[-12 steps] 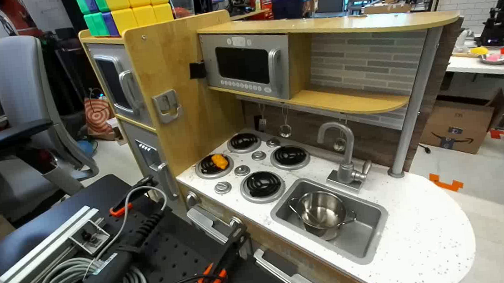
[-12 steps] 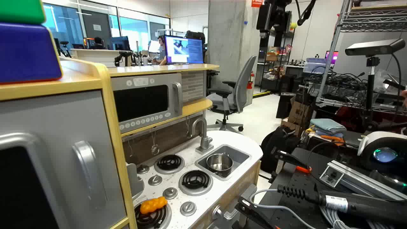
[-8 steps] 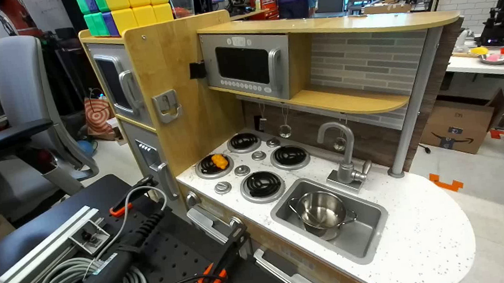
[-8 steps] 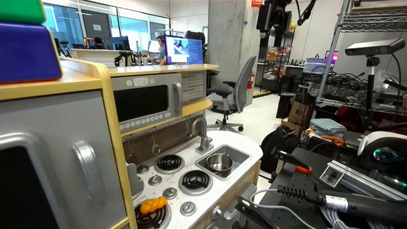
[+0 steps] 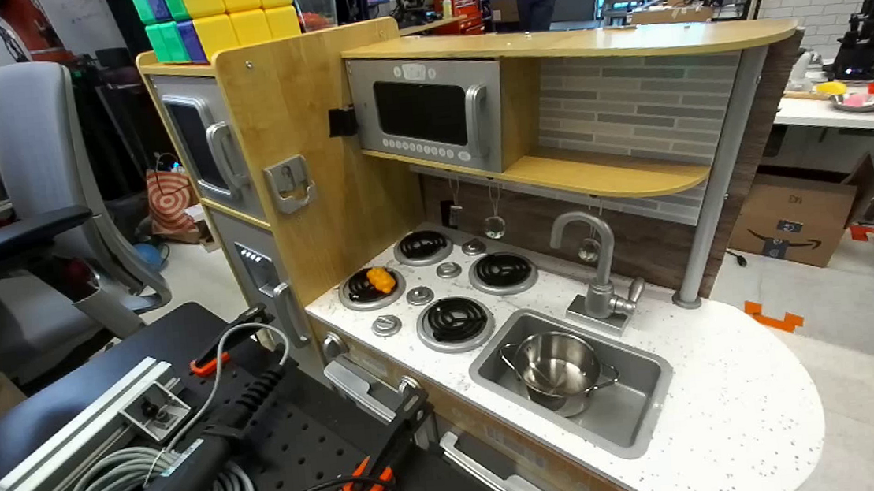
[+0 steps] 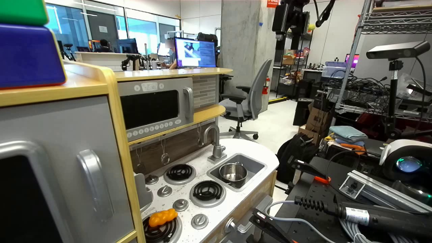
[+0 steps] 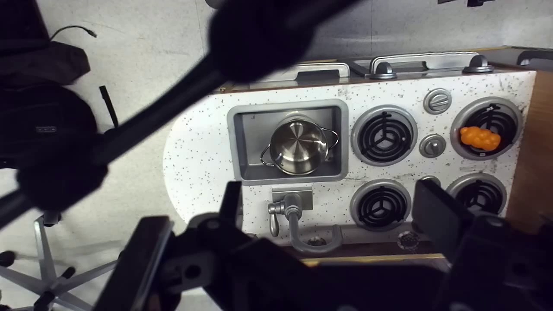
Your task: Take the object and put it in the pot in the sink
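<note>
Movement since the earlier frame, background only: a person (image 5: 534, 0) has shifted rightward in an exterior view; no displacement noted on the toy kitchen (image 5: 377, 195). Its white speckled countertop (image 7: 196, 147) carries a set-in sink (image 7: 255, 134), with the silver pot (image 7: 298, 147) standing upright inside, nearer the wall opposite the rounded end. Gripper (image 7: 329, 188): hangs well above the countertop, fingers spread wide, nothing held. Target, an orange lumpy object (image 7: 480, 138), lies on a front burner (image 7: 491, 114), one end reaching over its metal ring toward a knob (image 7: 432, 146). Judging by the layout, transfer not begun.

Handling (estimate): light, rigid plastic, somewhat glossy, so mildly slippery; unlikely to break. Best hold: across the narrow width at a middle groove, pads just off the burner. Finger spread runs roughly along the object's length, so a wrist turn looks necessary before descent.

Edges, room: wooden side panel (image 7: 535, 164) stands just beside that burner; descend vertically, keeping the gripper body off it. Faucet (image 7: 294, 226) rises behind the sink, spout curling toward the burner side, so the carry is better kept over the front half of the countertop. Pot's rim and looped handles could catch a low pass; lift high, then release over the middle of its mouth, which looks wider than the object.
</note>
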